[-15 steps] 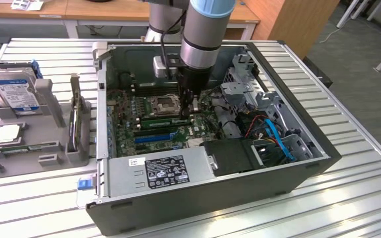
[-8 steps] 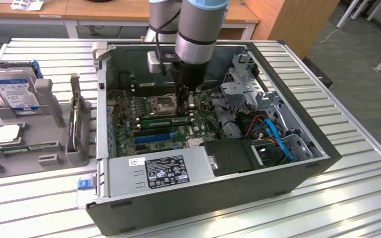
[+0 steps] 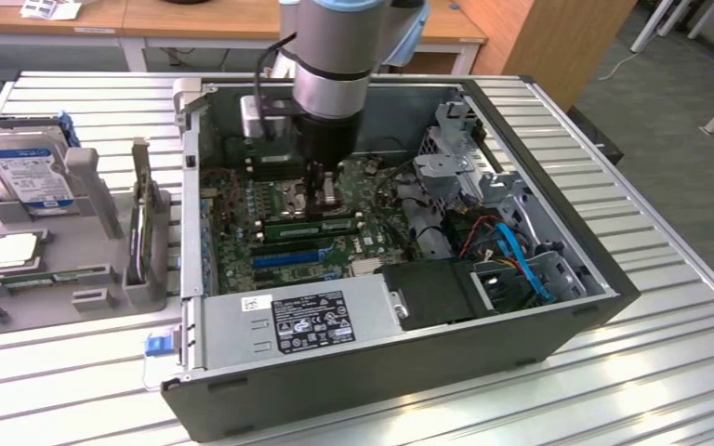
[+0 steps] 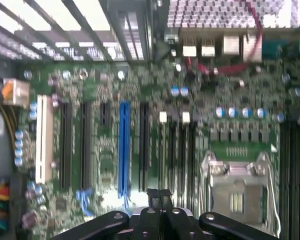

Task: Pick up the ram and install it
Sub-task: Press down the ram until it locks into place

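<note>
The ram [image 3: 313, 225] is a long green stick lying along a slot of the motherboard [image 3: 239, 209] inside the open computer case [image 3: 394, 381]. My gripper [image 3: 328, 206] reaches down into the case and hangs right over the ram's middle; I cannot tell whether it touches. In the wrist view the gripper [image 4: 159, 196] has its two black fingertips pressed together with nothing between them, over the black slots [image 4: 177, 150] beside the CPU socket [image 4: 237, 192].
A blue slot [image 4: 123, 150] and further black slots run parallel nearby. The power supply [image 3: 295, 321], drive cage [image 3: 456, 167] and blue and red cables [image 3: 512, 251] crowd the case. A grey holder [image 3: 97, 269] at the exterior view's left carries a hard drive [image 3: 29, 172] and a CPU chip [image 3: 16, 249].
</note>
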Motion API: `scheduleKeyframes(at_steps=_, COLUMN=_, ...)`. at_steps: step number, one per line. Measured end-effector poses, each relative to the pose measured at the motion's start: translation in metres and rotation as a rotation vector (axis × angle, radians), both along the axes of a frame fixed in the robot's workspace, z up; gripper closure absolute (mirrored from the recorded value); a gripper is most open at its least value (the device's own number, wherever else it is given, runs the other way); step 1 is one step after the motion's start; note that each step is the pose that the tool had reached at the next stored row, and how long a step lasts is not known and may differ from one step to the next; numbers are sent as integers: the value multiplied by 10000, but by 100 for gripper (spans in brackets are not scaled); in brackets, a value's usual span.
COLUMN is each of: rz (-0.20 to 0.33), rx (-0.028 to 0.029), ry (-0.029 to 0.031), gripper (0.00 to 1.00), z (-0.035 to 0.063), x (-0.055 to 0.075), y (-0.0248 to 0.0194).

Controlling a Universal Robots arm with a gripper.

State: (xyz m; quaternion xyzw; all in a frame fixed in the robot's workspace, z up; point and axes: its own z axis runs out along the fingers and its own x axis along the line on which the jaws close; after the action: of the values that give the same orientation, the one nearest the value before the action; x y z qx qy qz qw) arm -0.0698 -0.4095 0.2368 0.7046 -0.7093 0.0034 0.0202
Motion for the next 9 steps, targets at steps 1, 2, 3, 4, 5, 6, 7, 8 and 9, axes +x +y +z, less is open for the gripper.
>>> scheduleKeyframes(at_steps=1, rz=1, rx=-24, ry=-21, gripper=89, z=0, x=-45, y=-2)
scheduleKeyframes(at_steps=2, rz=0, rx=-49, ry=-41, gripper=89, z=0, x=-90, y=-3)
scheduleKeyframes(at_steps=3, rz=0, rx=-75, ry=-60, gripper=89, z=0, x=-135, y=-4)
scheduleKeyframes(at_steps=4, rz=1, rx=-102, ry=-74, gripper=89, z=0, x=-183, y=-5)
scheduleKeyframes(at_steps=5, rz=0, rx=-124, ry=-83, gripper=89, z=0, x=-229, y=-5)
scheduleKeyframes(at_steps=6, rz=1, rx=-137, ry=-91, gripper=89, z=0, x=-274, y=-5)
scheduleKeyframes(at_steps=7, rz=1, rx=-146, ry=-99, gripper=89, z=2, x=-318, y=-5)
scheduleKeyframes(at_steps=8, rz=1, rx=-158, ry=-109, gripper=89, z=3, x=-364, y=-5)
scheduleKeyframes(at_steps=9, rz=0, rx=-169, ry=-129, gripper=89, z=3, x=-407, y=-5)
